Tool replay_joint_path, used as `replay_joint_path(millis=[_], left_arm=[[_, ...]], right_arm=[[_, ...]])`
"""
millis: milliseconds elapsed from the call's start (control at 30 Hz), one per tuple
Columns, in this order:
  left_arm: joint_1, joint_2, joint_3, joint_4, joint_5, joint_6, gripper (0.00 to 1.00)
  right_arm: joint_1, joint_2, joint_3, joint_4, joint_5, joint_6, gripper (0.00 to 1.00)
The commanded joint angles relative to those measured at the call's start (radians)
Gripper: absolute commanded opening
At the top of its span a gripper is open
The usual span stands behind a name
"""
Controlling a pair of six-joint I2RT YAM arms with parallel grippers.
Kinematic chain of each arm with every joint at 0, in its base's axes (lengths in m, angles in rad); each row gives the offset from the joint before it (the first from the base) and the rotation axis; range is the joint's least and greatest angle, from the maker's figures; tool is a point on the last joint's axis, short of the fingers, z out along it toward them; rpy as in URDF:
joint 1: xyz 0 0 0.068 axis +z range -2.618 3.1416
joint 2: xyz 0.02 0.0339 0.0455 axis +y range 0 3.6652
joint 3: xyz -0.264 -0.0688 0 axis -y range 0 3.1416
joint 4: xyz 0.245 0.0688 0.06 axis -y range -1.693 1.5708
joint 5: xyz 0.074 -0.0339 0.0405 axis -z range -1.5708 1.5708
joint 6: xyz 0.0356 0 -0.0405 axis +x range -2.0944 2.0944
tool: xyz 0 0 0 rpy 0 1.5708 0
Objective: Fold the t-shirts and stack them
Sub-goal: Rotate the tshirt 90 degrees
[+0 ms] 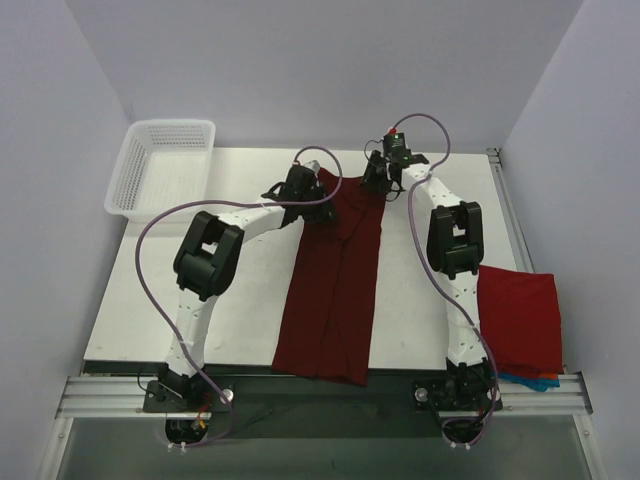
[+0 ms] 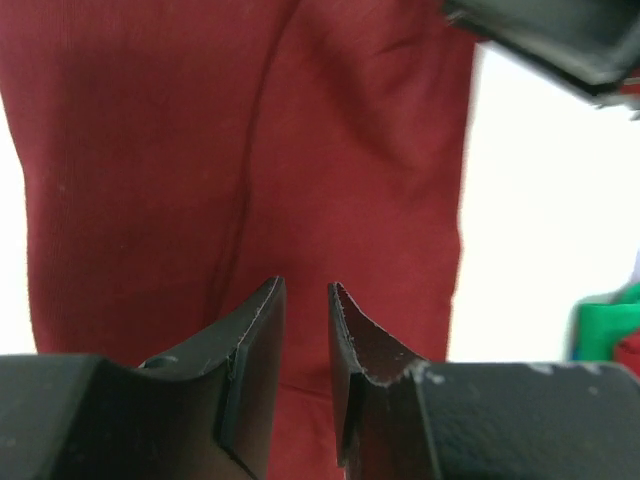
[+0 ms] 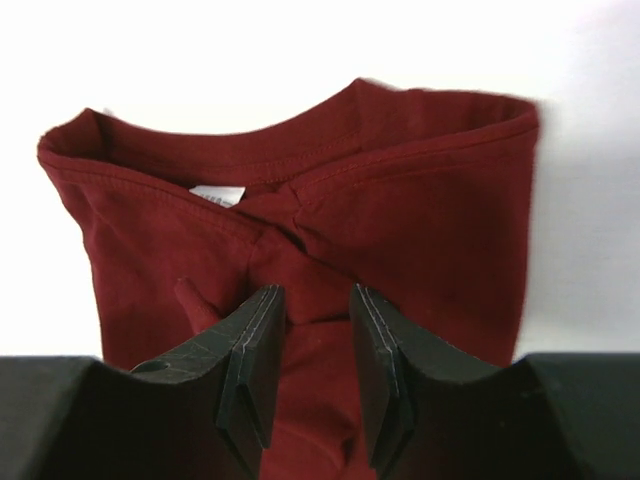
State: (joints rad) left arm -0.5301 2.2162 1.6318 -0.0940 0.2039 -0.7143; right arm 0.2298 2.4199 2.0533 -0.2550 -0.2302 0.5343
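The dark maroon t-shirt (image 1: 335,290) lies as a long narrow strip down the middle of the table, collar at the far end. My left gripper (image 1: 312,192) sits at the far left corner of it and my right gripper (image 1: 378,180) at the far right corner. In the left wrist view the jaws (image 2: 305,287) stand close together with maroon cloth (image 2: 150,150) filling the gap. The right jaws (image 3: 312,290) stand part open around a bunched ridge of cloth just below the collar (image 3: 300,150). A folded brighter red t-shirt (image 1: 520,320) lies at the near right, on top of a green one (image 2: 610,320).
A white mesh basket (image 1: 170,124) stands at the far left corner of the table. Metal rails run along the near edge (image 1: 320,385) and the right side. Grey walls close in on both sides and at the back.
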Motion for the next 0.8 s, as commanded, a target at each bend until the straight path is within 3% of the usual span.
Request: replay_joint_path(millis=[0, 467, 600, 767], left_arm=[[-0.007, 0.045, 0.025, -0.010, 0.002, 0.023, 0.34], [-0.007, 0.065, 0.026, -0.081, -0.055, -0.011, 0.34], [-0.007, 0.059, 0.019, -0.093, -0.064, -0.013, 0.33], [-0.004, 0.048, -0.003, -0.093, -0.073, -0.019, 0.33]], right_arm=[[0.022, -0.007, -0.004, 0.017, 0.000, -0.014, 0.34], [0.031, -0.065, -0.131, 0.016, 0.048, -0.050, 0.32], [0.029, -0.071, -0.136, 0.010, 0.051, -0.051, 0.13], [0.010, -0.085, -0.136, 0.008, 0.071, -0.046, 0.00]])
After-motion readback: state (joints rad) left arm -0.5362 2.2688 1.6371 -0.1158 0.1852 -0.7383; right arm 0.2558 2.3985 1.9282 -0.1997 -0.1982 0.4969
